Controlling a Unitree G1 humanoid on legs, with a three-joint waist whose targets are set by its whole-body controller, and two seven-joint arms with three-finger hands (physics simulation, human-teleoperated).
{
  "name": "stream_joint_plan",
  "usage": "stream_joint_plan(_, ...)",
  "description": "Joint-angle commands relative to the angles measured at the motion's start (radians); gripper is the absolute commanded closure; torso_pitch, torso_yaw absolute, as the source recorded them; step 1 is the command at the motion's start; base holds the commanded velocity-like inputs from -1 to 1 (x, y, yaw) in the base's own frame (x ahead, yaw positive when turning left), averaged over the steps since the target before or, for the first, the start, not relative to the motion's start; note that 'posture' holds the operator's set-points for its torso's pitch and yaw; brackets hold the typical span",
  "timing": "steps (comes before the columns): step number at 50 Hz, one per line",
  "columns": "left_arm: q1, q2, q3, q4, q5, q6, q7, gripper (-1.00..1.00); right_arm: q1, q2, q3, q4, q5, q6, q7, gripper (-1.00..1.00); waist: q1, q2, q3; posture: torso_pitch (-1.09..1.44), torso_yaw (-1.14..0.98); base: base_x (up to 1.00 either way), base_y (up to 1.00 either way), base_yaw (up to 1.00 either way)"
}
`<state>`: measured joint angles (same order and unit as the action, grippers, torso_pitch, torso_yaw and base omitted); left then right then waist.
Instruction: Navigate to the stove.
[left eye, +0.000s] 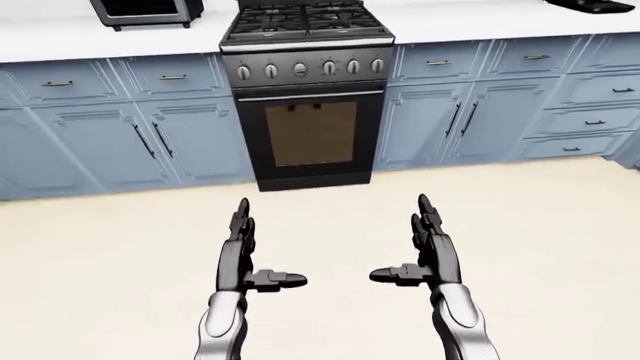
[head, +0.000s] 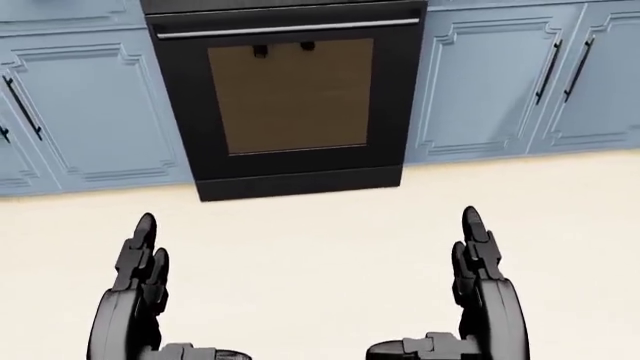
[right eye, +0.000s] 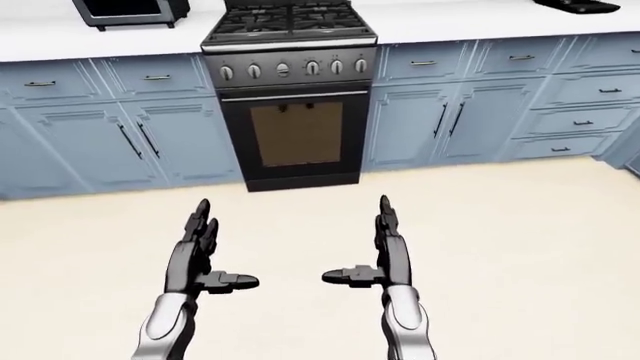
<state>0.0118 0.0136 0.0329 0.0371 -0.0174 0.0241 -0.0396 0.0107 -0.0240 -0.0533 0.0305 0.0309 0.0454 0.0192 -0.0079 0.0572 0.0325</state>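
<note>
The stove (left eye: 308, 90) stands at the top middle of the left-eye view, with black burners, a row of knobs and a dark oven door with a brown window. It fills the top middle of the head view (head: 290, 97). My left hand (left eye: 250, 255) and right hand (left eye: 420, 251) are held out over the cream floor below the stove, apart from it. Both are open, fingers straight and thumbs pointing inward, and both are empty.
Blue cabinets (left eye: 120, 127) with a white counter (left eye: 60, 37) run left and right of the stove. A toaster oven (left eye: 145, 11) sits on the counter at top left. A dark object (left eye: 590, 4) lies at top right. Cream floor (left eye: 320, 225) lies between me and the stove.
</note>
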Motion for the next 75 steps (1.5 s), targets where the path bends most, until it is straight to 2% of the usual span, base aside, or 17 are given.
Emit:
stream_joint_plan(1, -0.014, 0.005, 0.006, -0.032, -0.002, -0.026, 0.002, -1.0, -0.015, 0.003, 0.006, -0.035, 0.0, -0.027, 0.004, -1.0, 0.001, 0.02, -0.019, 0.0, 0.0, 0.06, 0.0, 0.0)
stream_joint_plan(10, -0.014, 0.005, 0.006, -0.032, -0.002, -0.026, 0.002, -1.0, -0.02, 0.002, 0.004, -0.021, 0.0, -0.037, 0.006, -1.0, 0.016, -0.036, -0.018, 0.0, 0.0, 0.06, 0.0, 0.0)
stream_joint_plan(15, -0.014, 0.005, 0.006, -0.032, -0.002, -0.026, 0.002, -1.0, -0.019, 0.001, 0.004, -0.02, 0.0, -0.038, 0.007, -1.0, 0.029, -0.128, -0.02, 0.0, 0.0, 0.06, 0.0, 0.0)
stream_joint_plan(16, -0.014, 0.005, 0.006, -0.032, -0.002, -0.026, 0.002, -1.0, -0.021, 0.001, 0.003, -0.017, 0.0, -0.039, 0.007, -1.0, 0.025, -0.104, -0.029, 0.0, 0.0, 0.06, 0.0, 0.0)
stream_joint_plan(24, -0.014, 0.005, 0.006, -0.032, -0.002, -0.026, 0.002, -1.0, -0.021, 0.002, 0.003, -0.02, 0.0, -0.036, 0.006, -1.0, 0.007, -0.054, -0.013, 0.0, 0.0, 0.06, 0.0, 0.0)
stream_joint_plan(28, -0.014, 0.005, 0.006, -0.032, -0.002, -0.026, 0.002, -1.0, -0.022, 0.002, 0.002, -0.017, 0.001, -0.038, 0.005, -1.0, 0.006, 0.038, -0.026, 0.0, 0.0, 0.06, 0.0, 0.0)
stream_joint_plan(29, -0.014, 0.005, 0.006, -0.032, -0.002, -0.026, 0.002, -1.0, -0.021, 0.002, 0.002, -0.019, 0.002, -0.036, 0.004, -1.0, 0.014, 0.003, -0.019, 0.0, 0.0, 0.07, 0.0, 0.0)
stream_joint_plan(31, -0.014, 0.005, 0.006, -0.032, -0.002, -0.026, 0.002, -1.0, -0.02, 0.002, 0.002, -0.02, 0.002, -0.036, 0.004, -1.0, 0.014, 0.007, -0.011, 0.0, 0.0, 0.07, 0.0, 0.0)
stream_joint_plan(37, -0.014, 0.005, 0.006, -0.032, -0.002, -0.026, 0.002, -1.0, -0.022, 0.001, 0.002, -0.018, 0.002, -0.037, 0.004, -1.0, 0.018, -0.044, -0.013, 0.0, 0.0, 0.06, 0.0, 0.0)
stream_joint_plan(41, -0.014, 0.005, 0.006, -0.032, -0.002, -0.026, 0.002, -1.0, -0.019, 0.001, 0.003, -0.023, 0.001, -0.036, 0.005, -1.0, 0.018, -0.135, -0.027, 0.0, 0.0, 0.06, 0.0, 0.0)
stream_joint_plan(51, -0.014, 0.005, 0.006, -0.032, -0.002, -0.026, 0.002, -1.0, -0.02, 0.001, 0.004, -0.023, -0.001, -0.036, 0.006, -1.0, 0.006, -0.054, -0.007, 0.0, 0.0, 0.06, 0.0, 0.0)
stream_joint_plan(55, -0.014, 0.005, 0.006, -0.032, -0.002, -0.026, 0.002, -1.0, -0.019, 0.002, 0.004, -0.025, -0.001, -0.034, 0.006, -1.0, 0.005, 0.042, -0.024, 0.0, 0.0, 0.06, 0.0, 0.0)
stream_joint_plan(56, -0.014, 0.005, 0.006, -0.032, -0.002, -0.026, 0.002, -1.0, -0.019, 0.002, 0.004, -0.026, -0.001, -0.033, 0.005, -1.0, 0.015, -0.006, -0.017, 0.0, 0.0, 0.06, 0.0, 0.0)
stream_joint_plan(58, -0.014, 0.005, 0.006, -0.032, -0.002, -0.026, 0.002, -1.0, -0.019, 0.002, 0.004, -0.026, -0.001, -0.032, 0.005, -1.0, 0.015, 0.004, -0.015, 0.0, 0.0, 0.06, 0.0, 0.0)
stream_joint_plan(65, -0.014, 0.005, 0.006, -0.032, -0.002, -0.026, 0.002, -1.0, -0.018, 0.003, 0.003, -0.032, 0.001, -0.027, 0.003, -1.0, 0.019, -0.059, -0.011, 0.0, 0.0, 0.06, 0.0, 0.0)
stream_joint_plan(68, -0.014, 0.005, 0.006, -0.032, -0.002, -0.026, 0.002, -1.0, -0.019, 0.003, 0.002, -0.029, 0.001, -0.027, 0.001, -1.0, 0.017, -0.135, -0.026, 0.0, 0.0, 0.06, 0.0, 0.0)
stream_joint_plan(75, -0.014, 0.005, 0.006, -0.032, -0.002, -0.026, 0.002, -1.0, -0.018, 0.003, 0.002, -0.033, 0.002, -0.024, -0.001, -1.0, 0.006, -0.079, -0.013, 0.0, 0.0, 0.06, 0.0, 0.0)
